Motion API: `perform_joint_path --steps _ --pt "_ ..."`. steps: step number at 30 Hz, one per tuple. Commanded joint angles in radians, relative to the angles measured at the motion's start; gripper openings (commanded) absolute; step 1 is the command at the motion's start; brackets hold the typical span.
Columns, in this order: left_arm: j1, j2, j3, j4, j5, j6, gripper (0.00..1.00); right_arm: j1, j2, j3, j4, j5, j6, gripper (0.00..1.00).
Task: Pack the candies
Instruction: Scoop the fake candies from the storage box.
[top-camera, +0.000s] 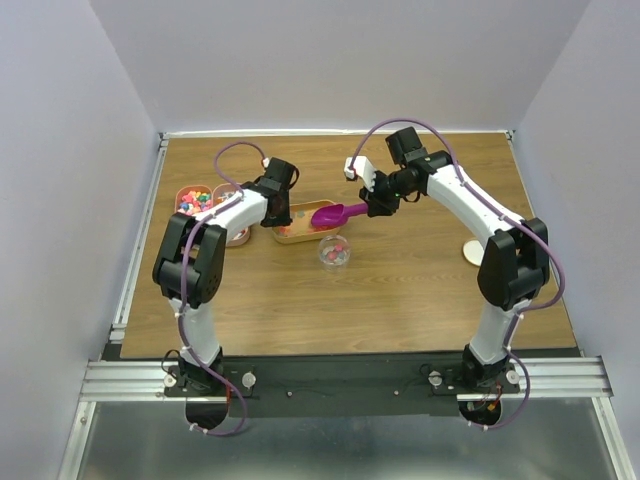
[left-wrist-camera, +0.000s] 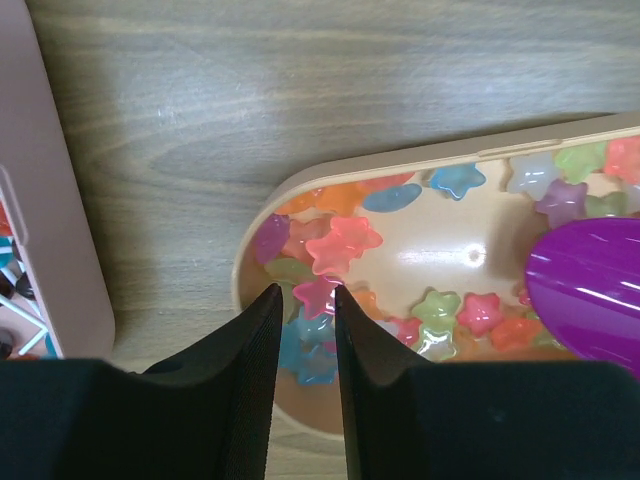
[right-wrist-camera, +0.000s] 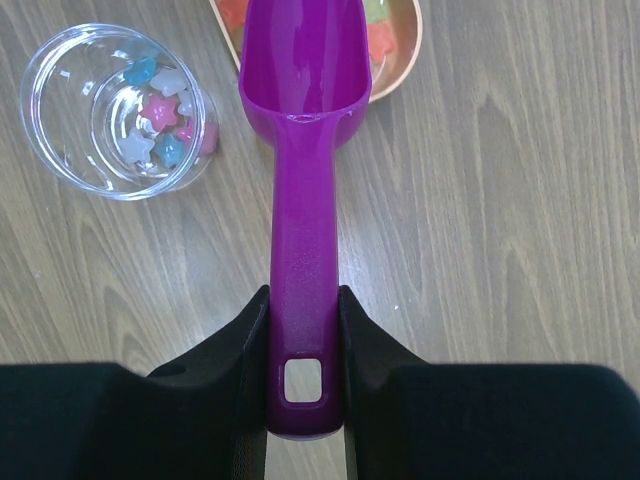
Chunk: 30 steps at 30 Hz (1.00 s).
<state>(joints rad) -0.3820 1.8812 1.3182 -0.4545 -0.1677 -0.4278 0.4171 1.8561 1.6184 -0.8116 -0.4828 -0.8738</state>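
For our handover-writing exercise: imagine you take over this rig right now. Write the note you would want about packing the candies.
Left gripper: jaws narrowly apart above the candies at the end of the tray; grip unclear.
Right gripper: shut on the scoop handle, empty bowl over the tray.
Done: a few candies in the cup beside the tray.
Left: many candies in the tray; scoop more into the cup.

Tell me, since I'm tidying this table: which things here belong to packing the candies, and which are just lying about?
In the job: candies, peach tray, magenta scoop, clear cup.
Lying about: white disc on the right; far-left candy tray, idle.
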Motion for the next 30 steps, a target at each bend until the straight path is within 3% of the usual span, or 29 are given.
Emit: perform_joint_path --steps 1,15,30 --pt "-0.005 0.018 0.013 -0.041 -0.090 -0.012 0.35 -0.001 0.008 0.029 -0.004 -0.014 -0.011 0.01" --pt "-0.044 -0.089 0.053 -0.073 -0.180 -0.037 0.35 -0.001 0.002 0.018 -0.004 -0.020 -0.008 0.01" --pt "-0.021 -0.014 -0.014 -0.067 -0.207 -0.034 0.35 -0.001 0.002 0.017 -0.004 -0.020 -0.011 0.01"
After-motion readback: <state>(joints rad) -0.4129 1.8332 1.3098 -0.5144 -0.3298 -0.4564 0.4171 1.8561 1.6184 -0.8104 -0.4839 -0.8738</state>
